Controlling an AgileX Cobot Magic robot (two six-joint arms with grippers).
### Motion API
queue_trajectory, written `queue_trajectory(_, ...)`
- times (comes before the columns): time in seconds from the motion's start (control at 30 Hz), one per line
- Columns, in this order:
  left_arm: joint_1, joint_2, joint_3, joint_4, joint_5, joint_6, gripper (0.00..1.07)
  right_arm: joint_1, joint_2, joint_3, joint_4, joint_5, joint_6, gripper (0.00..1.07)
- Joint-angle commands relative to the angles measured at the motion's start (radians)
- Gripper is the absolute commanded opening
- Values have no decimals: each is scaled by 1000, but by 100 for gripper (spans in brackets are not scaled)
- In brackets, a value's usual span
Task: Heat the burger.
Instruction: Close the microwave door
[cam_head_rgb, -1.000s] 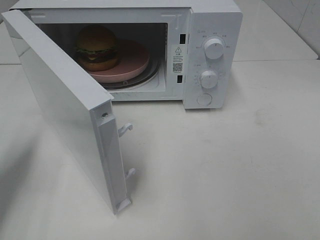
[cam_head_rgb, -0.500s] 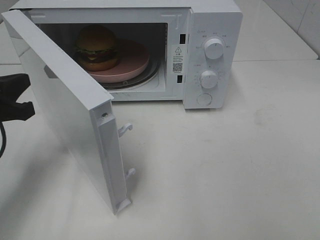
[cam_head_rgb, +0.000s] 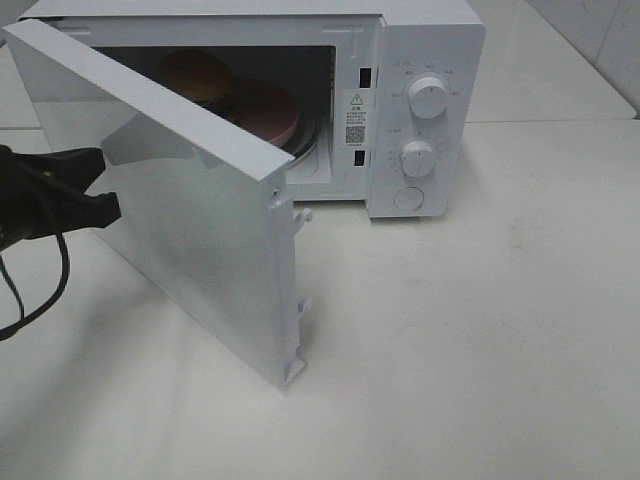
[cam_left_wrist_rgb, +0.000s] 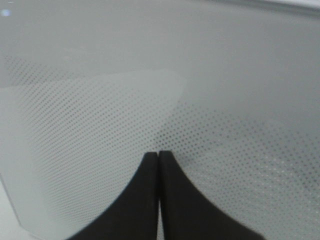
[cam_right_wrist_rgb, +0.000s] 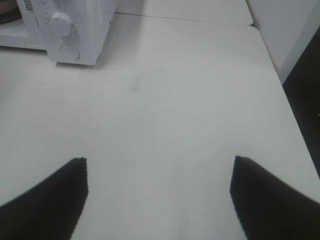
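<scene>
The burger (cam_head_rgb: 193, 70) sits on a round pink plate (cam_head_rgb: 272, 112) inside the white microwave (cam_head_rgb: 425, 40); only its bun top shows above the door's edge. The half-open microwave door (cam_head_rgb: 200, 230) stands in front of it. My left gripper (cam_head_rgb: 106, 186) is shut, and its tips are against the door's outer face. In the left wrist view the left gripper (cam_left_wrist_rgb: 159, 153) has its black fingers pressed together on the dotted door window (cam_left_wrist_rgb: 160, 75). My right gripper (cam_right_wrist_rgb: 159, 167) is open and empty over bare table, away from the microwave (cam_right_wrist_rgb: 65, 30).
Two dials (cam_head_rgb: 429, 97) and a round button (cam_head_rgb: 408, 198) sit on the microwave's right panel. The white table (cam_head_rgb: 470, 330) stretches in front and to the right. The table's right edge (cam_right_wrist_rgb: 295, 130) drops off beside a wall.
My left gripper came in from the left and met the door. The door has swung toward the microwave and now covers most of the burger. The right gripper has not moved.
</scene>
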Motion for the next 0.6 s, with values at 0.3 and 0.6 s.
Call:
queue_trajectory(0.3, -116, 75, -121, -67, 16, 9, 0, -7, -31, 2, -3, -15, 1, 76)
queue_trajectory(0.6, -187, 123, -234, -157, 94, 63, 0, -7, -31, 2, -3, -15, 1, 76)
